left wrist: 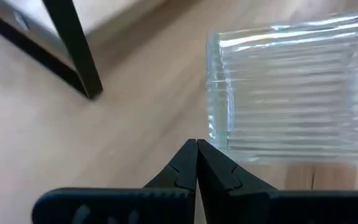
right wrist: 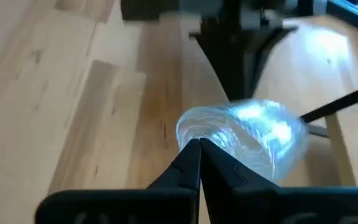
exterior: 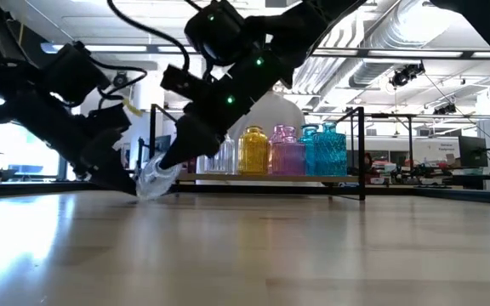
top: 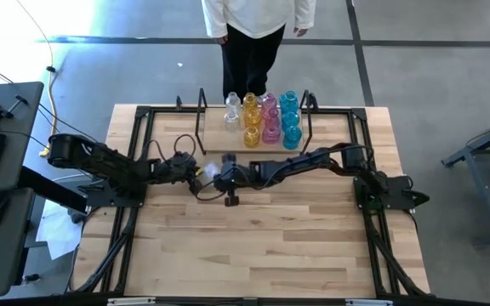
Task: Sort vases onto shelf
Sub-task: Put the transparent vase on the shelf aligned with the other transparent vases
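Low view shows clear vase (exterior: 154, 178) tilted, perhaps touching right hand (exterior: 170, 160).

Clear vase (left wrist: 291, 93): cut off by the left wrist view's edges; its neck falls outside the picture. In the high view it is a small pale blur between the two claws; contact cannot be determined. Person (top: 258, 34): cropped at the high view's top edge, visible from the torso down. Shelf (exterior: 347, 178): its left end is hidden behind the arms in the low view.
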{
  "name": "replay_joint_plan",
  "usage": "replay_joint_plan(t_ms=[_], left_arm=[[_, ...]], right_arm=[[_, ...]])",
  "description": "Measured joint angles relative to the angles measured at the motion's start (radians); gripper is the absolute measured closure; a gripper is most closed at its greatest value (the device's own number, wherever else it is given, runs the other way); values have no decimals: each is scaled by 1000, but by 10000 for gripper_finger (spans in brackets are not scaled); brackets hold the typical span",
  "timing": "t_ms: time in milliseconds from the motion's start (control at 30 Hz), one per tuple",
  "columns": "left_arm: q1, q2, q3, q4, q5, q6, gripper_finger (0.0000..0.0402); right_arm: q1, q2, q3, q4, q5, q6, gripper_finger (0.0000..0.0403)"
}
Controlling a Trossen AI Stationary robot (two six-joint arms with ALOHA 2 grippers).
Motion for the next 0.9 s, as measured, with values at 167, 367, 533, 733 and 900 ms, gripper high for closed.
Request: replay_joint_plan(t_ms=[167,367,533,733,900], left_arm=[[-1,-1,-30,37,24,-2,401],[-1,-1,-30,38,67,-12,401],[-1,0,-30,37,82,-19,401],[-1,0,-30,38,89,-10,401],[-10,0,-30,37,112,-27,402]], right_arm=[[-5,1,-1,7,14,3,402],[-4,-2,0,3,17,46,402],[-6,-4,0,6,17,47,403],[-6,-5,1,-4,8,48,403],[-10,-6,2,-21,-5,73,403]])
